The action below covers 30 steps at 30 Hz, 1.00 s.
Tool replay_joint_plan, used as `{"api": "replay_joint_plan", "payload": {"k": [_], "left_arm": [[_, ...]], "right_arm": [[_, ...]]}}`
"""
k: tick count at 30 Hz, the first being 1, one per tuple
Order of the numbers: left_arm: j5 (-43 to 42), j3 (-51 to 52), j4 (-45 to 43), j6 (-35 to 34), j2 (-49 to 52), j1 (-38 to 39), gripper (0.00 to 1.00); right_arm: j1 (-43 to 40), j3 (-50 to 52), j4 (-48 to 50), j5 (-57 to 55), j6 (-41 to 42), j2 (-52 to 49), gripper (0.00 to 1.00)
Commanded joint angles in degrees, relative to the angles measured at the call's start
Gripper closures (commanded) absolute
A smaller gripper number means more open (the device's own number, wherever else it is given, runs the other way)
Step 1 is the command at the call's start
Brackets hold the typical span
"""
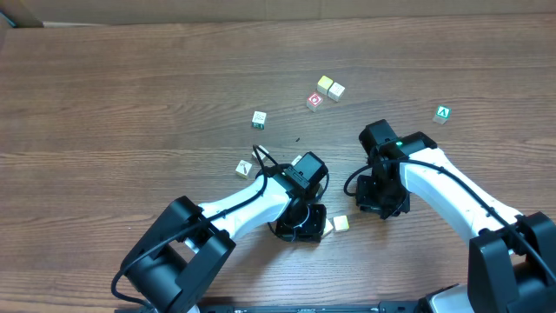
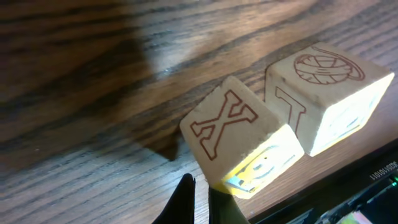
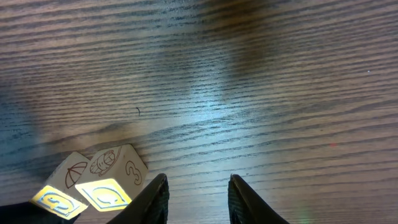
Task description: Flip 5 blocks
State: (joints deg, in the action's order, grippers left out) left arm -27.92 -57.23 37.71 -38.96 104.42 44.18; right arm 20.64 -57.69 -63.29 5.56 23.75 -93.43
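Brown wood-grain worktop [image 1: 130,78] fills every view. Seen from above, a touching pair of pale cream wooden cubes [image 1: 330,87] lies at upper centre, with a red-faced cube [image 1: 314,102] just below-left of it. A pale cube with a greenish mark [image 1: 259,118] sits further left, and another pale cube [image 1: 244,169] lies beside the left arm. A green cube with a white A [image 1: 443,113] rests far out at upper right. One more cream cube [image 1: 340,223] lies at lower centre, between the two arms' heads. The left pincer [image 2: 200,199] is closed with nothing in it, its dark tips low in the frame. Just past them lies a cream cube with a red outlined X [image 2: 239,140], turned at an angle, with a cream cube bearing a T and a ball drawing [image 2: 326,99] just beside it to the right. The right pincer [image 3: 198,196] stands partly open over bare wood, gripping nothing. To its lower left a cream cube printed with a 3 [image 3: 115,177] touches a cream cube with an umbrella [image 3: 62,186] (whether this is the same pair I cannot tell).
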Motion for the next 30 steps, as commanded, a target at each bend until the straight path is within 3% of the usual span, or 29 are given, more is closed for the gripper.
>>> {"api": "replay_joint_plan", "payload": {"k": [1, 30], "left_arm": [[1.53, 0.42, 0.17, -0.94, 0.90, 0.02, 0.96], [7.34, 0.42, -3.32, -3.89, 0.92, -1.70, 0.96]], "right_arm": [[-0.15, 0.42, -0.07, 0.17, 0.24, 0.09, 0.67], [-0.15, 0.42, -0.02, 0.17, 0.24, 0.09, 0.67]]}}
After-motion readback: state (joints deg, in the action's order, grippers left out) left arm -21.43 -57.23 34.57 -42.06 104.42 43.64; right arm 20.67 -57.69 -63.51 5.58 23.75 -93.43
